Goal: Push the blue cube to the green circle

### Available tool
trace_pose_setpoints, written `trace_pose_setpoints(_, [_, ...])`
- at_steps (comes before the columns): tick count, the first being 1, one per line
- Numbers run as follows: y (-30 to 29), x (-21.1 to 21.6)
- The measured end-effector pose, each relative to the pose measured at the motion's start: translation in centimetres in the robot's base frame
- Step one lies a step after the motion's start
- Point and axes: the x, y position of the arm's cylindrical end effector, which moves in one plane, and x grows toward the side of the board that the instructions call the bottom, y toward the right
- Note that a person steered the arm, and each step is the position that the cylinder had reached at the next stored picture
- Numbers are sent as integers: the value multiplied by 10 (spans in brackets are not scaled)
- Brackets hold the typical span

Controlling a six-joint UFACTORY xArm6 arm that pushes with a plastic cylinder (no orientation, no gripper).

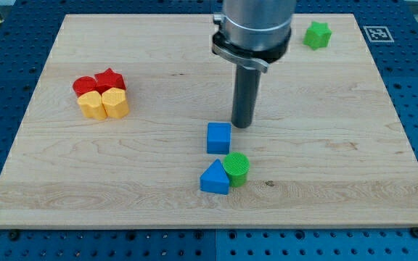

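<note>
- wooden board (pixel 325 174), on it:
- blue cube (pixel 219 138), mid
- green circle (pixel 236 167) touching blue triangle (pixel 215 178)
- red circle (pixel 85 85), red star (pixel 110 79), yellow pair (pixel 103 104), clustered left
- green star (pixel 316 35), top right

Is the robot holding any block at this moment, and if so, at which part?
Nothing is held. My tip stands on the board just to the upper right of the blue cube, with the green circle below it.

My tip (pixel 241 125) rests on the board (rod upright)
</note>
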Motion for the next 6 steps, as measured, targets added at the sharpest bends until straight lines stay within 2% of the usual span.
trace_pose_setpoints(2, [-59, -4])
trace_pose_setpoints(4, [-42, 30])
trace_pose_setpoints(5, [-40, 30])
trace_pose_setpoints(6, [-67, 20])
